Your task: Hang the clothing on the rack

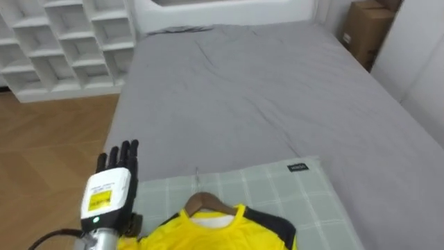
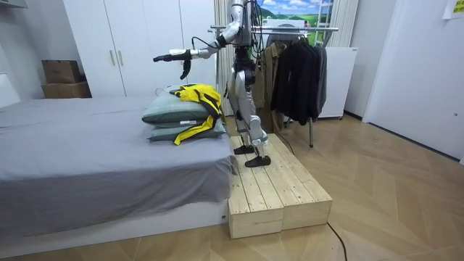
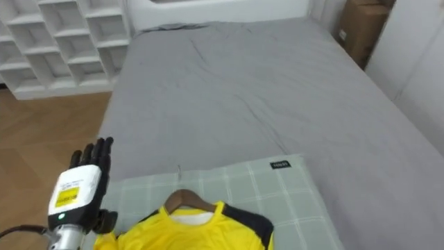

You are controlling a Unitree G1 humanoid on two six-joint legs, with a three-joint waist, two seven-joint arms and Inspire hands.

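A yellow shirt (image 1: pixel 215 232) with black trim lies on a wooden hanger (image 1: pixel 205 202), whose metal hook points toward the far end of the bed. Both rest on a pale green checked pillow (image 1: pixel 305 201) at the near end of the grey bed (image 1: pixel 263 90). My left hand (image 1: pixel 109 191) hovers at the pillow's left edge, just left of the shirt, with its fingers straight and holding nothing. In the room view I stand on a wooden platform (image 2: pixel 275 188) beside the bed, with the left hand (image 2: pixel 170 56) stretched out over the shirt (image 2: pixel 197 98) and stacked pillows (image 2: pixel 170 116).
White cube shelves (image 1: pixel 62 42) stand left of the bed on the wood floor. Cardboard boxes (image 1: pixel 368 28) sit at the far right. A clothes rack (image 2: pixel 297 30) with dark garments stands behind me, next to white wardrobes (image 2: pixel 138 43).
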